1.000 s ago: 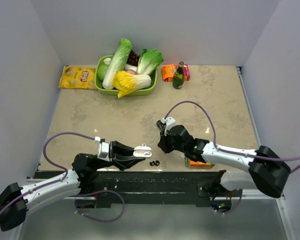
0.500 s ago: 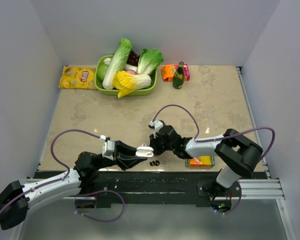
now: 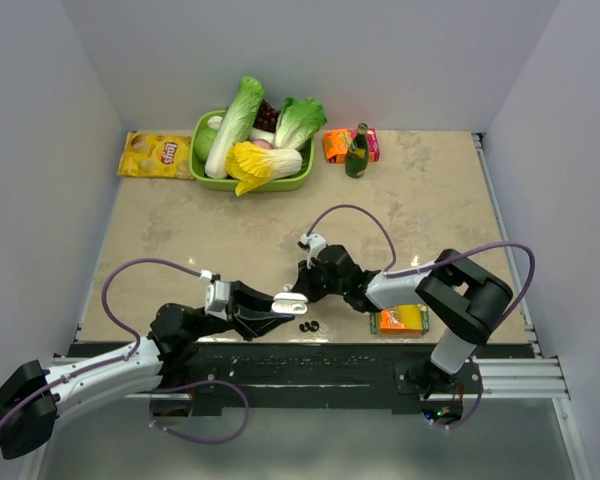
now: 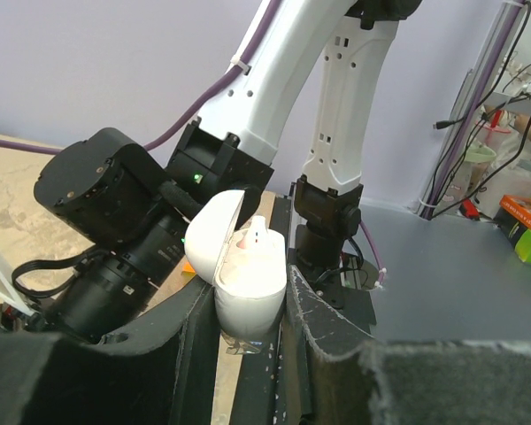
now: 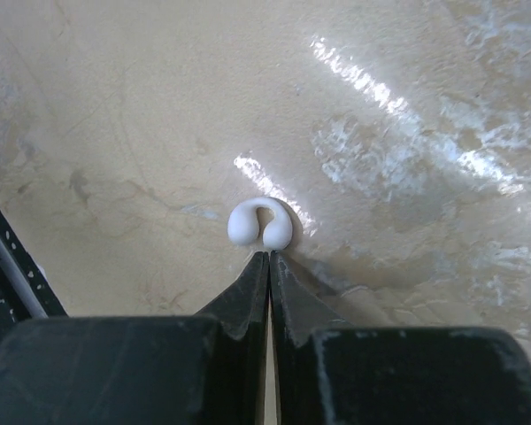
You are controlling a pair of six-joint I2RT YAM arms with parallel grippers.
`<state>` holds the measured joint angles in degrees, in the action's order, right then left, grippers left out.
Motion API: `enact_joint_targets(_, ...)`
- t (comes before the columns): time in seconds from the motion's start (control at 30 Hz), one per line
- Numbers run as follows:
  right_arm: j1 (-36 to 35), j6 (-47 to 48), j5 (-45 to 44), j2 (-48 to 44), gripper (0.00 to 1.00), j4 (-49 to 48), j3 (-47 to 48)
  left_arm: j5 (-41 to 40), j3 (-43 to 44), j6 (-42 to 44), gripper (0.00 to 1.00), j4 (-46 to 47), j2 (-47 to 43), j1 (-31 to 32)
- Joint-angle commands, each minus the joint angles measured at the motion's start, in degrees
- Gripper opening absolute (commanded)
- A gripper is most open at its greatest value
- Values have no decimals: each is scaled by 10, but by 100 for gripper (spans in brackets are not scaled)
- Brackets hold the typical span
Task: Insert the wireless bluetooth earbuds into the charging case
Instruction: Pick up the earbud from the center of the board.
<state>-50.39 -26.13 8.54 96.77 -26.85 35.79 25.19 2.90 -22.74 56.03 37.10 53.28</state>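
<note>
NEAR EDGE OF THE WORKTOP [image 3: 180, 240] — The left fingers [image 4: 188, 332] are clamped on the lower body of the white charging case [image 4: 248, 288]. They hold it upright with the lid swung open toward 10 o'clock, and a seated earbud [image 4: 255, 235] shows its pale stem in one well.

The right fingers [image 5: 269, 266] are pressed together, and their tips meet the near edge of a loose white earbud [image 5: 259, 224] lying curled on the stone-patterned surface. Whether they nip it or only touch it cannot be told. In the overhead view this happens just beside the case, at its 12 o'clock, while the black earbuds [image 3: 308, 326] lie together at its 5 o'clock.

The earbud looks feather-light, hard and glossy, with a rounded shape that would likely squirt out of a careless pinch. A hold across its narrow middle seems safest, with gentle pressure and no sideways drag. The case appears rigid and smooth, so it is best gripped below the seam, as it is now, which leaves the hinge free.

The left arm stretches low from its base at 7 o'clock toward the centre — wrist level, case presented upward. The right arm folds sharply, with its elbow raised at 4 o'clock. Its forearm reaches toward 9 o'clock and its wrist is tipped down at the surface.
</note>
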Motion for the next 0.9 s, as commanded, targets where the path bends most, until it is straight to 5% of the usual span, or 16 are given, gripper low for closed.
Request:
enact_joint_targets(0.0, 14, 2, -11, 14, 5, -14, 25, -3, -62, 9, 0, 30, -6, 2)
enact_joint_targets(0.27, 27, 4, -4, 36, 9, -14, 51, -4, -65, 9, 0, 27, -10, 2)
enact_joint_targets(0.6, 37, 13, -70, -32, 43, 19, 39, -8, -63, 14, 0, 17, -12, 2)
enact_joint_targets(0.87, 5, 38, -20, -35, 43, 44, 67, -8, -62, 13, 0, 33, -3, 2)
